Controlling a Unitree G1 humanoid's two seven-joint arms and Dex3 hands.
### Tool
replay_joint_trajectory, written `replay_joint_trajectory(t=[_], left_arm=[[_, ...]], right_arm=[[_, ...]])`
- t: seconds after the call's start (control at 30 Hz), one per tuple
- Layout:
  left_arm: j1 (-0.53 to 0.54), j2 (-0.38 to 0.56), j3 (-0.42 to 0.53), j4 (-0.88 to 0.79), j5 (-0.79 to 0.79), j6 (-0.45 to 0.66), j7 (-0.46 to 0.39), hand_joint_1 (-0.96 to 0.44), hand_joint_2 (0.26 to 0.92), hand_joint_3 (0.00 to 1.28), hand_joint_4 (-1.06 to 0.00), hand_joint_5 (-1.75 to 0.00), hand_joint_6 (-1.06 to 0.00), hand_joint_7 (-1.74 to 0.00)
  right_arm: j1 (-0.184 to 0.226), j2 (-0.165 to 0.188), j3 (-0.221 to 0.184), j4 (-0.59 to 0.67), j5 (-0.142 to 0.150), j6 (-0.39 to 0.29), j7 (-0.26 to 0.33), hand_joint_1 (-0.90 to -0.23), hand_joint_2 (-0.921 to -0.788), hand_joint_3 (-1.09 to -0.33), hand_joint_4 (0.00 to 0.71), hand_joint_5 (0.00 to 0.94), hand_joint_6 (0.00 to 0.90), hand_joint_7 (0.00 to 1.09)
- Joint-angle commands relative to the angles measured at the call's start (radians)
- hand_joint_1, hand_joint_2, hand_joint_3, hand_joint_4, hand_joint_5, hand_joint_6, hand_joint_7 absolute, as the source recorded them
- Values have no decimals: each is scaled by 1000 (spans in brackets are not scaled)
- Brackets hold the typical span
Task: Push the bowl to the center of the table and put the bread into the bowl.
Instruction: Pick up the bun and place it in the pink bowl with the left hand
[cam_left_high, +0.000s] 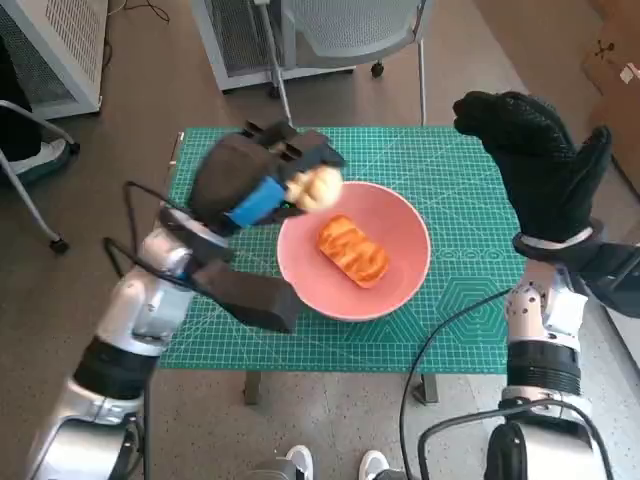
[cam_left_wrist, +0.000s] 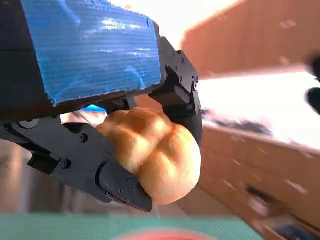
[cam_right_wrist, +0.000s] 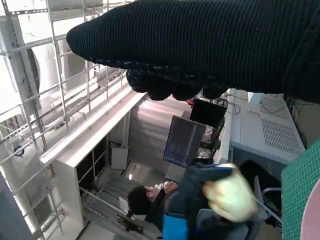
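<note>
- The black left hand with blue tape (cam_left_high: 262, 185) holds a round pale bread roll (cam_left_high: 320, 187) over the edge of the pink round bowl (cam_left_high: 400, 275).
- A shiny orange bread (cam_left_high: 352, 250) lies in the bowl.
- The bowl sits on the green mat table (cam_left_high: 455, 165).
- The black gloved right hand (cam_left_high: 535, 160) is up in the air, holding nothing.

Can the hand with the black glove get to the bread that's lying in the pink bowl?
Probably yes. The right hand is raised and holds nothing, and the bread lies uncovered in the bowl. The left hand, holding a bread roll, hangs over the bowl's far-left rim, not across that path.
</note>
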Motion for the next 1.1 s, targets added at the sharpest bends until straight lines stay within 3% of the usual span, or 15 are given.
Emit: replay_joint_trajectory(t=[0.03,0.6,0.73,0.8,0.83,0.9,0.97,1.1], left_arm=[[-37,-39,-41,78,7,-43,-33,2,915,6,-742,-1043,-740,-1104],[-121,-109,-100,309,34,-99,-64,2,920,24,-711,-1126,-704,-1094],[-121,-122,-91,344,12,-86,-82,1,921,85,-639,-1203,-636,-1162],[-115,-126,-87,346,10,-68,-90,0,921,160,-523,-1284,-580,-1255],[-111,-128,-85,344,10,-59,-93,-69,906,135,-435,-962,-518,-991],[-100,-125,-80,334,9,-46,-98,-173,906,63,-387,-418,-496,-525],[-95,-123,-78,326,8,-35,-105,-255,901,35,-307,-214,-453,-306],[-92,-120,-79,321,15,-22,-106,-412,905,16,-167,-56,-337,-91]], right_arm=[[30,0,2,-10,2,17,4,-648,-921,-747,303,1,402,1],[71,-6,1,-74,-9,24,-29,-643,-921,-760,295,0,401,1],[77,-8,1,-85,-13,22,-41,-647,-921,-765,293,0,400,0],[78,-10,1,-89,-14,22,-46,-647,-921,-766,293,0,399,0],[79,-10,1,-91,-14,22,-48,-648,-921,-767,292,0,399,0],[81,-9,3,-94,-17,20,-54,-648,-921,-769,292,0,399,0],[81,-8,5,-94,-20,16,-59,-648,-921,-770,292,0,399,0],[79,-6,8,-87,-26,7,-66,-647,-921,-775,291,0,398,0]])
